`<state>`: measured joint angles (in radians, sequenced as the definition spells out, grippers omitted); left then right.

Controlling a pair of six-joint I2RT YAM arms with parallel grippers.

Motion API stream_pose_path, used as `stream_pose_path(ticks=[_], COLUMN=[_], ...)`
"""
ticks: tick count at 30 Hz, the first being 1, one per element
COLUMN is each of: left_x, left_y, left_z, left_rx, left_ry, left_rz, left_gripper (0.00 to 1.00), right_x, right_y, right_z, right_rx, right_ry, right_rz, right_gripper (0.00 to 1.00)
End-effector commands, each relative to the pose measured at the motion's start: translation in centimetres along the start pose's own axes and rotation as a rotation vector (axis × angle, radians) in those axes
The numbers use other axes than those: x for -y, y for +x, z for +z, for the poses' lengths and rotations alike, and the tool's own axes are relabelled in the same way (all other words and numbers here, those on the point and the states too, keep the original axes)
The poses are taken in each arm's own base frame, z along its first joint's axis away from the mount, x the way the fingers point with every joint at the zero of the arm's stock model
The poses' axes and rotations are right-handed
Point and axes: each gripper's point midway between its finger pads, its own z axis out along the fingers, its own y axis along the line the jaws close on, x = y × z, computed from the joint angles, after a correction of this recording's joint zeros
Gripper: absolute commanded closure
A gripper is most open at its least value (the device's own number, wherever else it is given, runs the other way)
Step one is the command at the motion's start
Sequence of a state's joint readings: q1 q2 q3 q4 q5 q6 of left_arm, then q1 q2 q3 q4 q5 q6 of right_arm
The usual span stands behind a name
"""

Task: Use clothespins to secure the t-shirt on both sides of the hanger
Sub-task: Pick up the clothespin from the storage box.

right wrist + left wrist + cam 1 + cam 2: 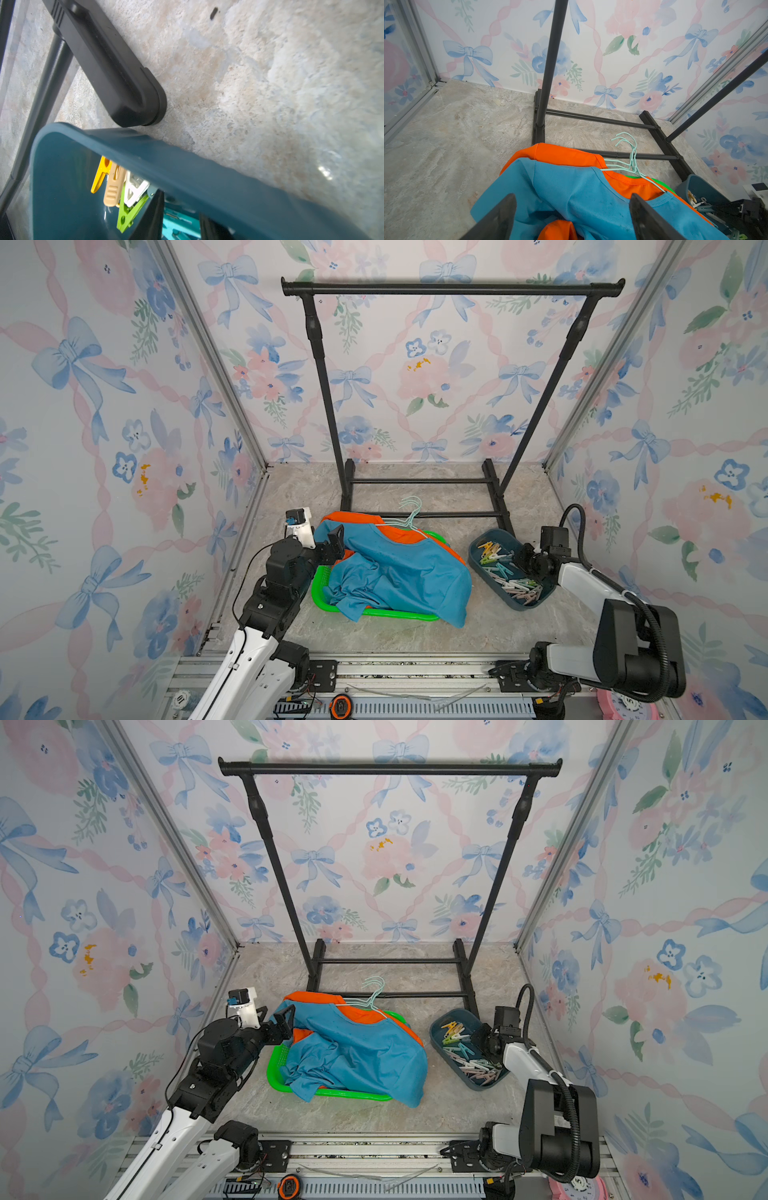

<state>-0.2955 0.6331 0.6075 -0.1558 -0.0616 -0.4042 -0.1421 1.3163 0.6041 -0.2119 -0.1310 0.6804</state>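
The clothespins (505, 572) are lying jumbled in a dark teal bin (207, 178), pointing every which way. One teal clothespin (176, 226) is sitting right between the two fingers of the right pincer (180, 209), which is reaching down inside the bin. The fingers are standing a little apart with that peg in the gap; I cannot tell whether they are pressing on it. So little of the peg is showing that its long axis cannot be read either.

Just beyond the fingertips, a few other pegs (116, 187) are leaning toward the bin's end wall. The bin's side wall is rising close along one flank of the pincer. Past the bin's end, the black rack foot (116, 72) is resting on the surface (270, 83). The free room, as I judge it, is straight up and out.

The right arm is plainly the nearer one to the pegs. The left pincer (572, 197) is well apart from them, fingers spread wide with nothing between. It is hovering over the shoulder of the blue t-shirt (571, 187). Ahead of it, the mint hangers (631, 158) are lying bunched, one wire running into the shirt's collar. A lifted peg would probably be crossing the open surface between bin and shirt.
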Motion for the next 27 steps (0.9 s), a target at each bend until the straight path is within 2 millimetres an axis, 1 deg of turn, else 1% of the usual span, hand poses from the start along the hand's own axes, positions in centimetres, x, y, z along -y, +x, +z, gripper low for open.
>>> stream_pose_path(ticks=[1,3,6,8,20,27], left_x=[0.2,0.1,0.2,0.1,0.0,-0.1], left_y=[0.6,0.6,0.6,0.6,0.9,1.1], left_z=[0.1,0.1,0.1,0.1,0.4,0.6], left_rx=[-0.012,-0.012,-0.013,-0.014,-0.024,-0.033], left_ry=[0.012,0.011,0.013,0.011,0.004,0.000], left_rz=[0.016,0.015,0.017,0.017,0.020,0.022], left_gripper=[0.13,0.13,0.13,0.13,0.13,0.13], right_x=[-0.5,-0.3,-0.3,-0.3,-1.7,-2.6], right_y=[-0.5,-0.4,-0.2,0.0,-0.5,-1.1], right_z=[-0.7,-0.4,0.3,0.7,2.1,1.7], right_rx=[0.008,0.004,-0.013,-0.021,-0.002,0.022], right_ry=[-0.002,0.004,0.001,-0.005,-0.093,-0.129], right_rz=[-0.010,-0.009,0.002,0.009,0.024,0.023], right_gripper=[0.69,0.69,0.64,0.63,0.68,0.73])
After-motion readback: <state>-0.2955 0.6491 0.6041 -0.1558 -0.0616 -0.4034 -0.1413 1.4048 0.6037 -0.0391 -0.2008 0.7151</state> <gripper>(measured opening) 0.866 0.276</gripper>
